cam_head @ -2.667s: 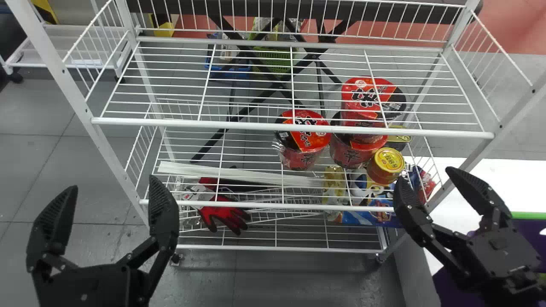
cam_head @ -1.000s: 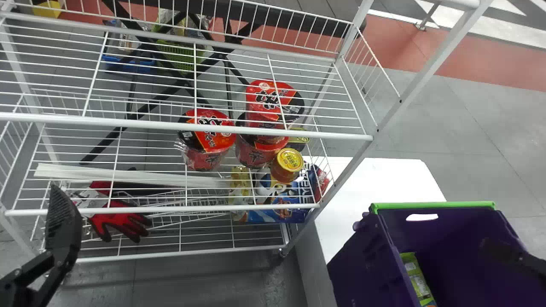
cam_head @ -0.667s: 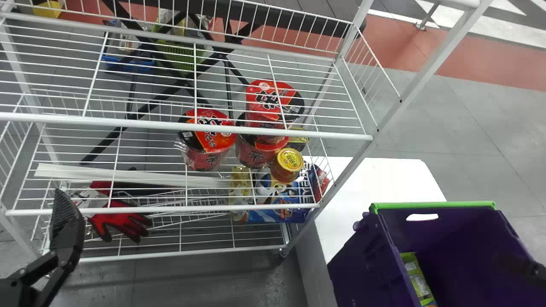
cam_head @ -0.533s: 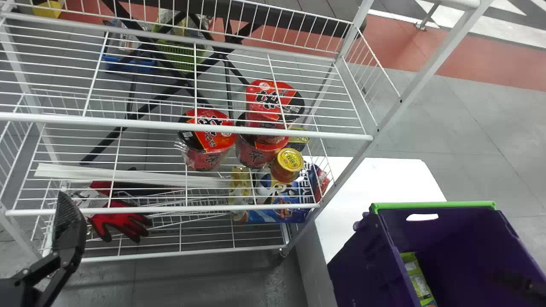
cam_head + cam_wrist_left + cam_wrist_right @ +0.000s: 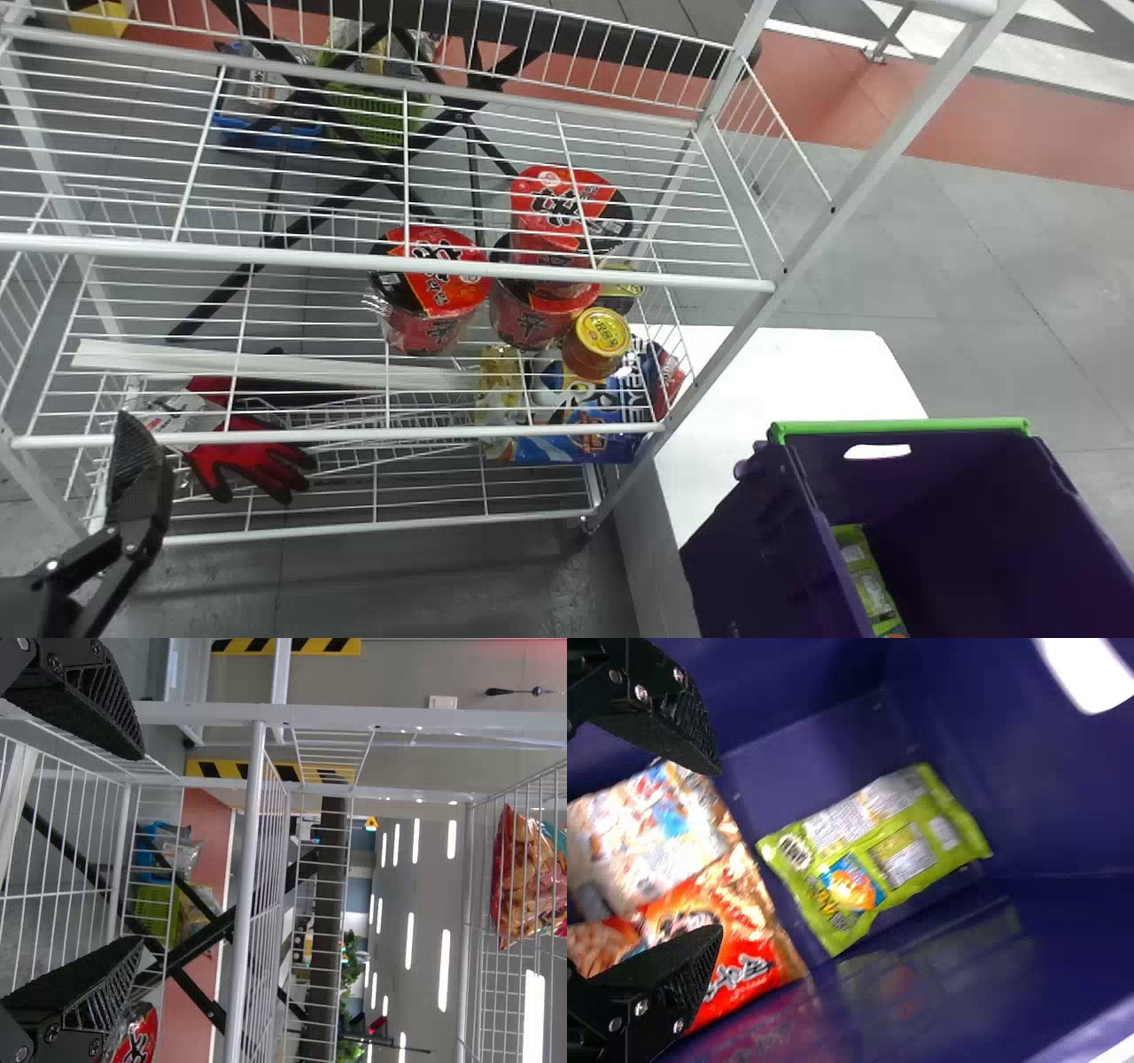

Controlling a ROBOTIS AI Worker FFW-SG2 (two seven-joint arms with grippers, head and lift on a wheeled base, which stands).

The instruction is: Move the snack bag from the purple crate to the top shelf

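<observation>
Grey floor and a strip of red floor lie behind the white wire rack. From left to right, you will find the following. Your left gripper is at the rack's front left; its wrist view has its 2 fingers standing well apart. That view also records bags on an upper wire shelf. Next come 1 red glove and long white strips, the latter running towards the middle of the rack. Past these you have 3 red noodle cups, 2 of them stacked, seen through the wires of the shelf above. Beside the stack is 1 yellow-lidded can, with a blue packet seen lower down. A white table adjoins the rack's right side, and the purple crate with its green rim is at the far right. Your green bag lies flat on the crate's bottom, just beside an orange-red bag and a pale bag. You have the right gripper at the crate, open, its 2 fingers over the latter 2 bags.
</observation>
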